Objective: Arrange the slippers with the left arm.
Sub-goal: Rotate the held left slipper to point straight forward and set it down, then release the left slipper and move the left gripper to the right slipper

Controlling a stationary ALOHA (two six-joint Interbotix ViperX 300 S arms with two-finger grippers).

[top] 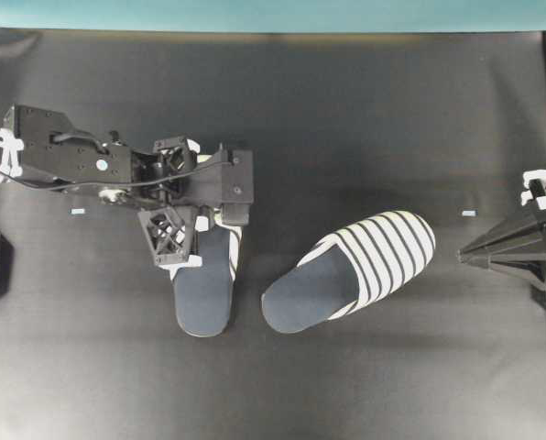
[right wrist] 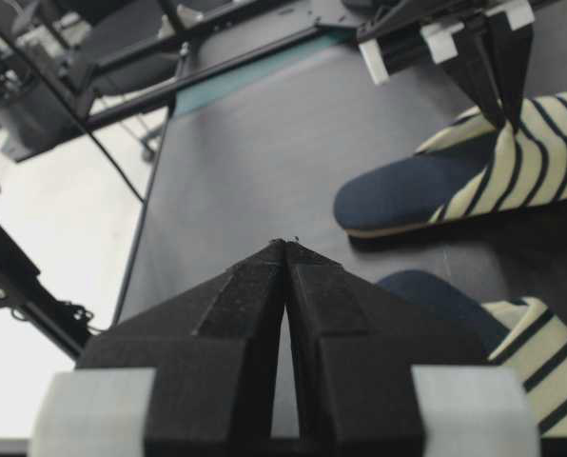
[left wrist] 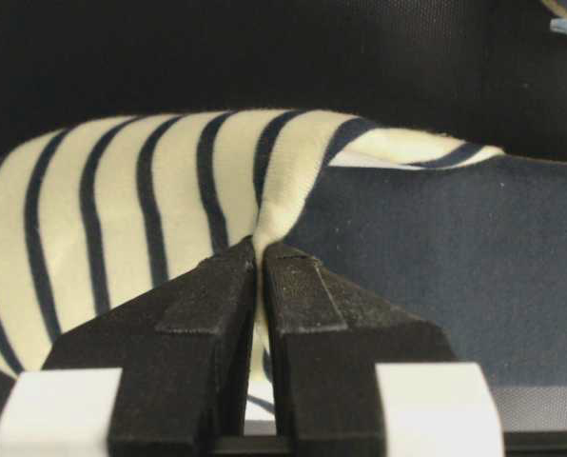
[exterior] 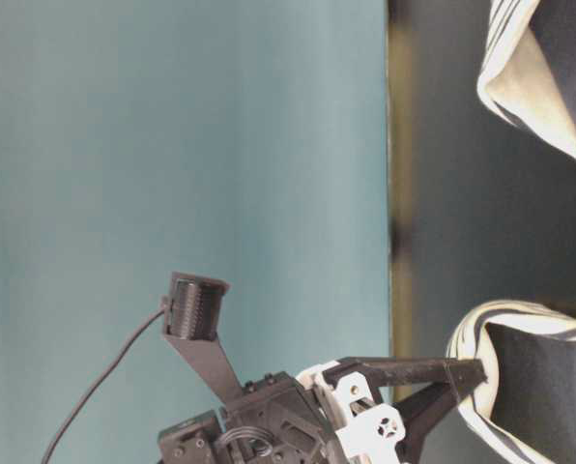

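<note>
Two slippers lie on the dark mat, and with the left gripper (left wrist: 258, 249) pinching the striped toe-cover edge of the left slipper (top: 204, 289), I'd drag it low and slowly, squaring it beside the angled right slipper (top: 351, 270).

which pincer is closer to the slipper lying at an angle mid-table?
Right, narrowly. The right pincer sits shut off the angled slipper's striped toe end, apart from it. The left pincer is across the table, shut on the other slipper's toe cover.
</note>
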